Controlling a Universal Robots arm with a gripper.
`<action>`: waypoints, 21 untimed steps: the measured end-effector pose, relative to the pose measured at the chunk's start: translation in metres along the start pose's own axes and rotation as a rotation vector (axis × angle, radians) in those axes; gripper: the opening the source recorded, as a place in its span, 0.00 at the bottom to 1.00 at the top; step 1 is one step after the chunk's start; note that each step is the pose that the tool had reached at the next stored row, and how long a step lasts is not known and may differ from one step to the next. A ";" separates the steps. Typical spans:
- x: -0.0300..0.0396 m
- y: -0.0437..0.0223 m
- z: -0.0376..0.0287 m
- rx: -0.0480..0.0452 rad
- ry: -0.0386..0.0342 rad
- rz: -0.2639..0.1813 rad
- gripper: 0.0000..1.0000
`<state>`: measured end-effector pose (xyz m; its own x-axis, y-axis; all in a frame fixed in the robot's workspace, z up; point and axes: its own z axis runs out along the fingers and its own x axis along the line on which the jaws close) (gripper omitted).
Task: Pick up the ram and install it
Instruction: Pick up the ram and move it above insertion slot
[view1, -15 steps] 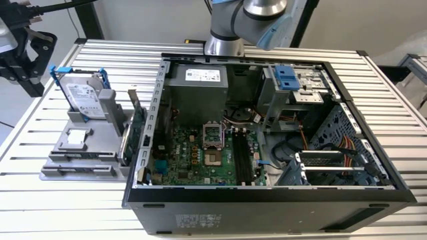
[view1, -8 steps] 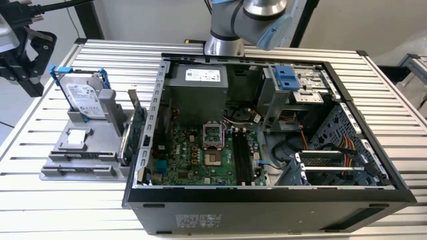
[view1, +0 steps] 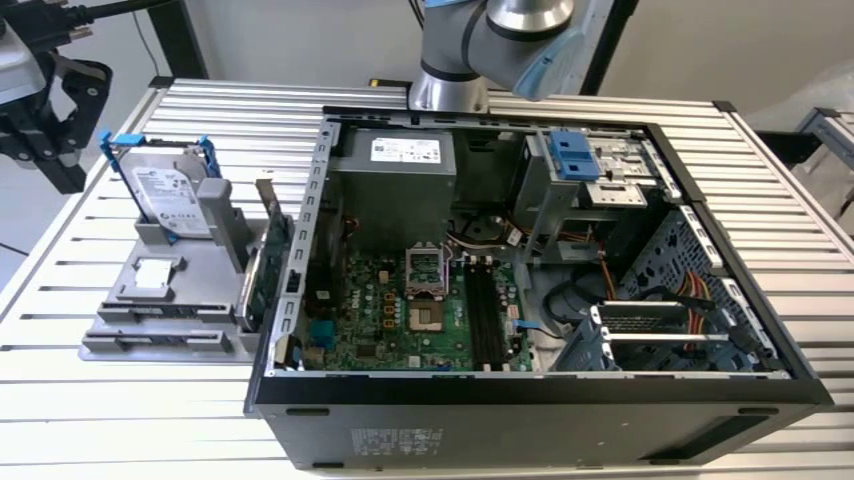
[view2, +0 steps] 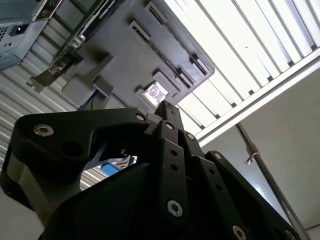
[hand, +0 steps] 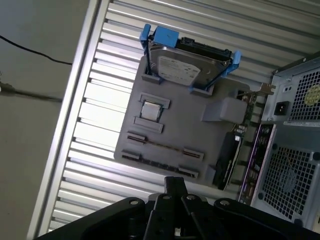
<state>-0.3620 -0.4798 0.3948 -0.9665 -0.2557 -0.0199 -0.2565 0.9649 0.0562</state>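
Approach step: closed, empty gripper (hand: 175, 181) hangs clear of the ram (hand: 162, 146), nine o'clock of the computer case (view1: 534, 420); grasping probably needs opening first

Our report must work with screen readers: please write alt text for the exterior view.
An open desktop computer case lies on a slatted aluminium table, its motherboard exposed. At the exterior view's left, a grey holder carries an upright hard drive in a blue frame, with the black gripper farther left at the picture's edge.

Pincer (hand: 175, 183) aloft, fingertips together
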 end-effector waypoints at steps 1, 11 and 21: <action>0.0001 0.0001 0.0001 -0.0002 0.0004 -0.008 0.00; 0.0002 0.0003 0.0000 -0.0016 0.0042 -0.076 0.00; 0.0002 0.0002 0.0000 -0.0019 0.0052 -0.094 0.00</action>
<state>-0.3622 -0.4796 0.3948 -0.9382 -0.3454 -0.0200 -0.3460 0.9366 0.0563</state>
